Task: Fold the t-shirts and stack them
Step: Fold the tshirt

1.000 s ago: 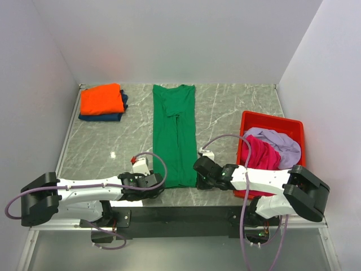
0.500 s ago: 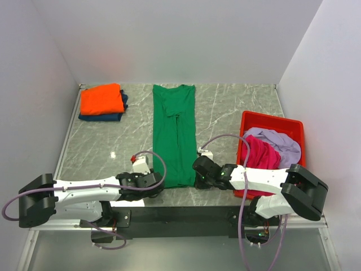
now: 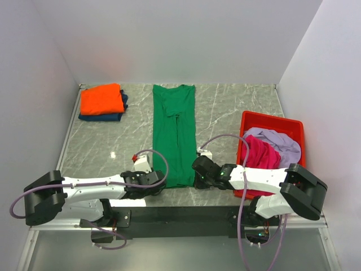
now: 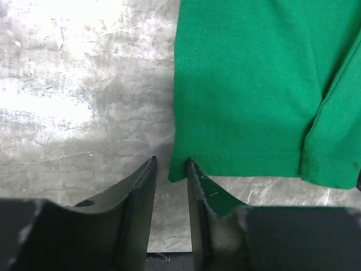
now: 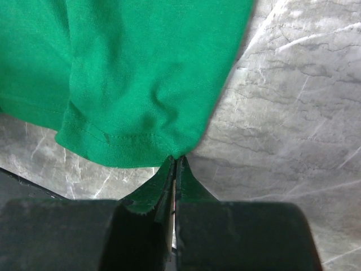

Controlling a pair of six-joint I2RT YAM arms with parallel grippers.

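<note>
The bright green t-shirt [image 3: 175, 132] lies folded into a long strip down the middle of the table, hem towards me. My left gripper [image 3: 159, 182] is at its near left corner. In the left wrist view the jaws [image 4: 170, 162] stand a little apart, with the hem corner of the green t-shirt [image 4: 248, 84] between the tips. My right gripper [image 3: 197, 172] is at the near right corner. In the right wrist view it [image 5: 176, 161] is shut, pinching the hem of the green t-shirt [image 5: 141, 73]. A folded orange t-shirt [image 3: 101, 99] rests on a folded navy one [image 3: 113, 117] at the back left.
A red bin [image 3: 269, 117] stands at the right, holding a crumpled magenta t-shirt [image 3: 260, 152] and a lilac one [image 3: 279, 142]. Grey marble tabletop [image 3: 237, 107] shows on both sides of the green strip. The table's near edge runs just on my side of both grippers.
My left gripper has slid right to the shirt's near left corner and its jaws have narrowed around it. The right gripper has kept its pinch on the hem.
</note>
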